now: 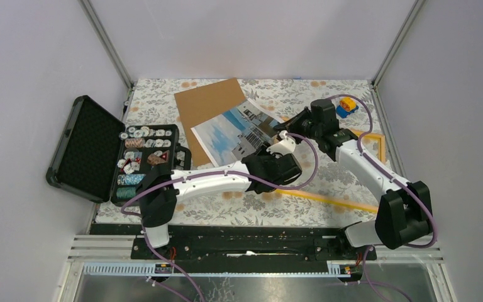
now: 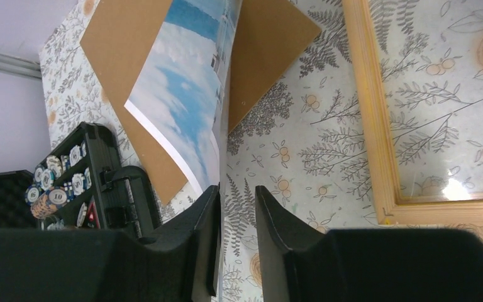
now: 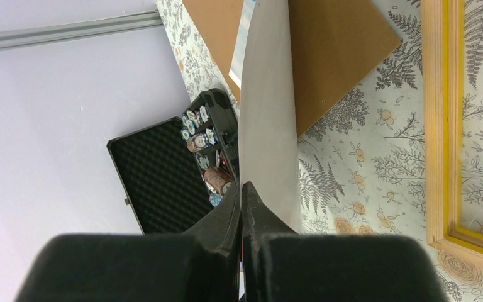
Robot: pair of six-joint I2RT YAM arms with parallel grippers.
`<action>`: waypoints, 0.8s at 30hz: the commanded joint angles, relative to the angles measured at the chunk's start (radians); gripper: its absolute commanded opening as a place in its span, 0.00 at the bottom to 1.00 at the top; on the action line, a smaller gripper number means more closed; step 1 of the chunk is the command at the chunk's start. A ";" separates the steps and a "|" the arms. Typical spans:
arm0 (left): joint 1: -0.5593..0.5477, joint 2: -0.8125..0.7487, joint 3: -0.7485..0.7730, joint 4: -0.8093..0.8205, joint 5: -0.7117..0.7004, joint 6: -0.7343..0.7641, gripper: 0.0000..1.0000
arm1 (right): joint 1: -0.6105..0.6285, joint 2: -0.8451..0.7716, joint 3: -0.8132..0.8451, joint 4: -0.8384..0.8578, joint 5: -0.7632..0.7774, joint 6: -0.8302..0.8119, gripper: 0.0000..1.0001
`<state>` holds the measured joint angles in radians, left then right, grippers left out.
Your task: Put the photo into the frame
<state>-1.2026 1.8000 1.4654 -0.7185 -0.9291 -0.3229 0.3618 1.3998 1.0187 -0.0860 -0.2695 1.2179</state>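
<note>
Top external view counts one photo (image 1: 229,132), one frame (image 1: 333,200), one brown board (image 1: 207,104), one open black case (image 1: 88,148) of poker chips (image 1: 139,154), one small blue-and-yellow toy (image 1: 346,106) and two arms. The photo is a paper print of blue sky and white cloud, with a pale building in dark window rows and a white border. The right wrist view shows its plain white back. It is raised off the tabletop (image 1: 302,94) and bowed, over the board's near corner, left of the frame. The frame is thin, yellow-orange, and lies flat with the leaf-patterned cloth visible through its pane.

The right pincer (image 3: 241,189) is clamped on the photo's edge. The left pincer (image 2: 236,189) stands narrowly apart at the photo's lower long edge, with cloth visible in the gap. Whether it touches the paper cannot be told. One chip reads "10".
</note>
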 commanded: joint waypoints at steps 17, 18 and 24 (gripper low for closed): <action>-0.003 0.007 0.213 -0.127 -0.150 0.096 0.00 | -0.017 -0.211 0.032 -0.044 0.135 -0.235 0.66; -0.003 -0.001 0.229 -0.131 -0.145 0.113 0.00 | -0.028 -0.211 0.097 -0.111 0.171 -0.318 0.76; -0.003 -0.007 0.434 -0.215 0.044 0.226 0.00 | -0.037 -0.277 0.422 -0.389 0.577 -0.674 1.00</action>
<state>-1.2026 1.8236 1.7355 -0.8719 -0.9844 -0.1799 0.3344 1.2221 1.2423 -0.3279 -0.0006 0.8356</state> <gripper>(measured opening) 0.015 0.993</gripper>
